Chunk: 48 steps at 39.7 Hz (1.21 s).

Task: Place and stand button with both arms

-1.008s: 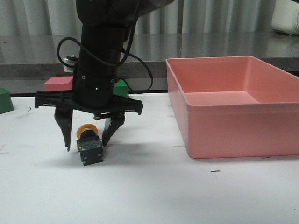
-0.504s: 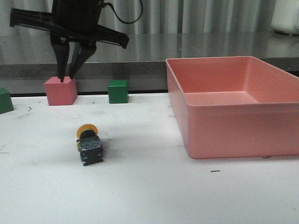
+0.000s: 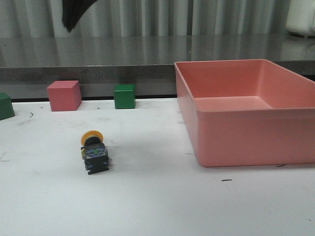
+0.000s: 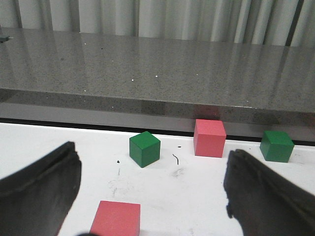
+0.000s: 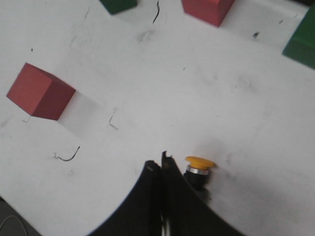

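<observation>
The button [image 3: 93, 153] lies on its side on the white table, left of centre, with its yellow cap pointing away and its blocky base toward me. My right gripper [image 3: 72, 17] hangs high above the table at the top left edge of the front view, only its black tip showing. In the right wrist view its fingers [image 5: 161, 164] are pressed together and empty, far above the button [image 5: 199, 169]. My left gripper [image 4: 153, 162] is wide open and empty, high over the table; it does not show in the front view.
A large pink bin [image 3: 246, 132] stands at the right. A pink cube [image 3: 64, 96] and a green cube [image 3: 124, 96] sit at the back, another green cube [image 3: 4, 106] at the left edge. A red cube [image 4: 115, 220] lies just ahead of my left gripper.
My right gripper stood open around the button, then rose up and to the left, shutting as it went. The button stays lying where it was.
</observation>
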Available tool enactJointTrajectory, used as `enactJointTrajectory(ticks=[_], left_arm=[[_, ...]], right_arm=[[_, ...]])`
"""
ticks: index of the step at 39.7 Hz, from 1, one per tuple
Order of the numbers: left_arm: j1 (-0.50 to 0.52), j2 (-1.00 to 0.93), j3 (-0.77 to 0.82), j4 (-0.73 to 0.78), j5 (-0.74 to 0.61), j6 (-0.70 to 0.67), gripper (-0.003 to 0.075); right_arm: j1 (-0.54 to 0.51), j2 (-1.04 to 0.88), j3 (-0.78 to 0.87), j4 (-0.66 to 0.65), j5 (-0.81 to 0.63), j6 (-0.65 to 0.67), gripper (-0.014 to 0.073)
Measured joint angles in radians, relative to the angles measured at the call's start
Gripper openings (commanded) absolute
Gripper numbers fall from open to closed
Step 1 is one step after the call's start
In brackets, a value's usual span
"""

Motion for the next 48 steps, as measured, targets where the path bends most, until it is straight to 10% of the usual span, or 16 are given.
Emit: enactJointTrajectory(ticks=[29, 48], left_arm=[[0.000, 0.000, 0.000, 0.000, 0.000, 0.000, 0.0564], [0.000, 0.000, 0.000, 0.000, 0.000, 0.000, 0.0564]], right_arm=[[-0.679, -0.586, 0.830, -0.034, -0.001, -0.171, -0.0068], [-0.699, -1.219, 1.568, -0.032, -0.565, -0.262, -0.0070]])
